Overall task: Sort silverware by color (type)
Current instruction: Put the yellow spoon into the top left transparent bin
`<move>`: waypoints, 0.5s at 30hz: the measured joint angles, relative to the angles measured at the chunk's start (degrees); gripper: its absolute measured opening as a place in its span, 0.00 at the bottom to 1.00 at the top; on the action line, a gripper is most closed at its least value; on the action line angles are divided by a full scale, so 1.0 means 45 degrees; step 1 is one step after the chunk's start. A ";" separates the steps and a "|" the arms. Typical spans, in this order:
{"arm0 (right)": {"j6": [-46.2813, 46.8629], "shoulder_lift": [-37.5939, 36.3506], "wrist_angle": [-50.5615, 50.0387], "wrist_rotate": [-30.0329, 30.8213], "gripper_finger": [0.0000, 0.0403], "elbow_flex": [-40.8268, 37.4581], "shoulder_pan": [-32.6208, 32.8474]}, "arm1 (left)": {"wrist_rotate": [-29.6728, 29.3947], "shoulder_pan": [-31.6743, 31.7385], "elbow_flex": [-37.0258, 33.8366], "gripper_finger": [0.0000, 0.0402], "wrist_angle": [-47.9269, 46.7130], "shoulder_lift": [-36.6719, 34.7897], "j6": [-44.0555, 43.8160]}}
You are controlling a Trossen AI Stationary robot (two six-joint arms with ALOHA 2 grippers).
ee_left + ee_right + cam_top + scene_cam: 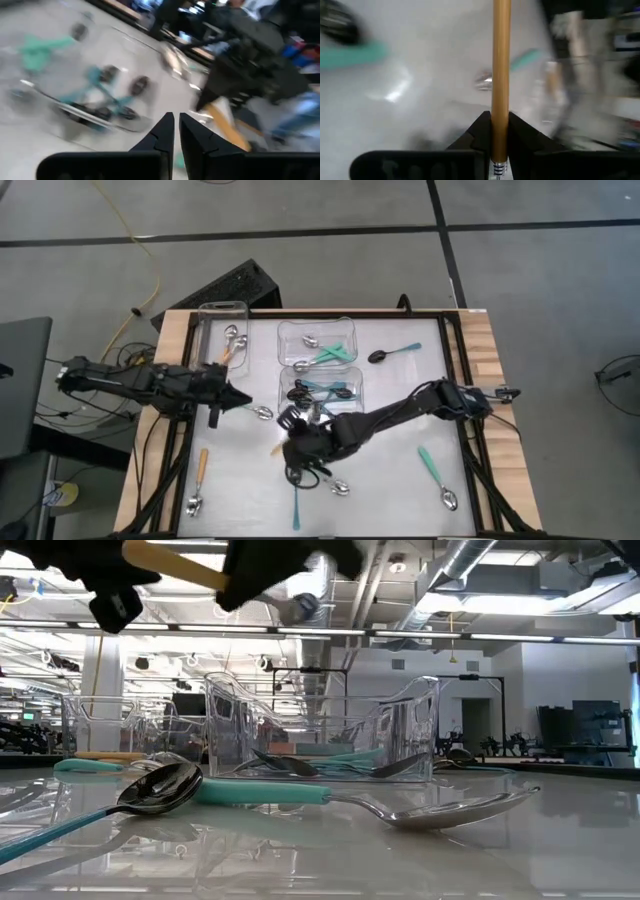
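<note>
**Orange-handled spoon held above the surface**

An orange-handled spoon [500, 60] is gripped by the right end effector [297, 442] near the surface's [400, 480] middle, just beside the tubs [322, 385]. The left end effector [240, 402] is closed on nothing, left of the tubs.

Orange-handled spoon [500, 75] is clamped in the right gripper [495, 131], off the tabletop [400, 410], handle pointing out ahead of the fingers. Loose spoons flat on the tabletop: orange-handled spoon near the left edge [199, 476], black-bowled teal spoon [393, 353] beside the tubs, teal spoon with silver bowl [436, 474] at right. Orange-handled spoon in the left tub [232, 341]; teal spoons piled in the two middle tubs [325, 355], [322, 390].
</note>
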 joint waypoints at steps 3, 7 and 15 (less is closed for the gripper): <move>-0.1413 0.0000 0.1441 0.0611 0.16 0.0000 -0.0457 | 0.0959 0.0000 0.0000 0.08 0.0268 0.0287 -0.1075; -0.2909 0.0000 0.3063 0.0730 0.16 0.0000 -0.1035 | 0.1463 0.0000 0.0000 0.18 0.0635 0.0595 -0.1860; -0.4673 0.0000 0.4066 0.0747 0.16 0.0000 -0.1414 | 0.1805 0.0001 0.0000 0.45 0.1496 0.0618 -0.3168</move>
